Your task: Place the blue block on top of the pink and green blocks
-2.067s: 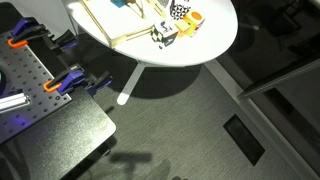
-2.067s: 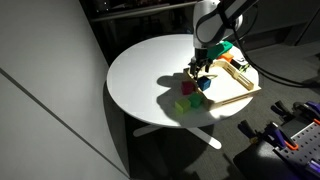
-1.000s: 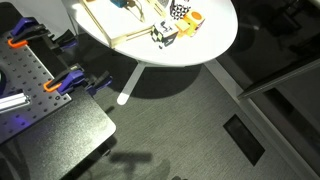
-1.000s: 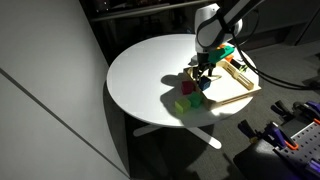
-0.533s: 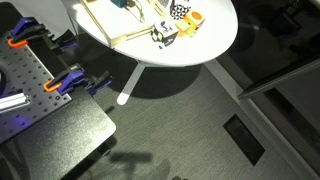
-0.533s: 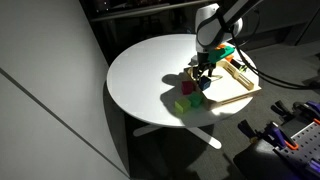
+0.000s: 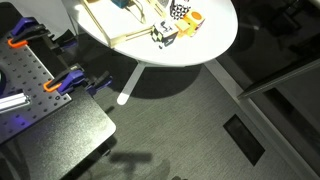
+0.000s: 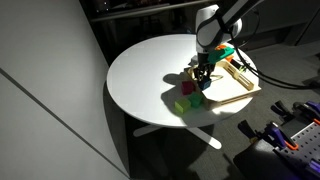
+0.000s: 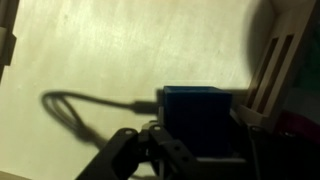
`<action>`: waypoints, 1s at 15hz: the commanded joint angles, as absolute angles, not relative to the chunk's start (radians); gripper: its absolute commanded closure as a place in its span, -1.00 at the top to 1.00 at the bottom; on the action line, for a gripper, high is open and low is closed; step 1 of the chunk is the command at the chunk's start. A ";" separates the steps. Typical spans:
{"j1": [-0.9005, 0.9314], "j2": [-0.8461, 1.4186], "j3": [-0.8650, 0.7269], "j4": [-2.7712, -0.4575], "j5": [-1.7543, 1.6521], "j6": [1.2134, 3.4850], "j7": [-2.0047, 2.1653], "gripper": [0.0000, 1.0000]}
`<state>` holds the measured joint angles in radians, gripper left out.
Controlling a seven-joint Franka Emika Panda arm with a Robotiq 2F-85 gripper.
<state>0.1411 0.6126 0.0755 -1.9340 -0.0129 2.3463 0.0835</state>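
White round table (image 8: 140, 75): we see the gripper (image 8: 203, 72) poised over the blue block (image 8: 204, 85), right of centre, beside the pink block (image 8: 188, 89) and green block (image 8: 181, 104). We cannot tell how wide the jaws stand. We judge grasping is in hand; next comes lifting onto that pair.

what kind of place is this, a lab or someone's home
Most likely a robotics lab or workshop: a black perforated mounting plate carrying orange clamps, a floor hatch set in grey carpet, and a round white table used as a test surface.
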 commanded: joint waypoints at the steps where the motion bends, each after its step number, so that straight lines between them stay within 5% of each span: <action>1: 0.136 0.580 0.078 -1.933 -0.002 2.329 0.081 -0.37; 15: 0.167 0.476 0.114 -1.909 -0.016 2.289 0.042 -0.37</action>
<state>0.1580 0.4973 0.0974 -1.9281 -0.0129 2.3309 0.0701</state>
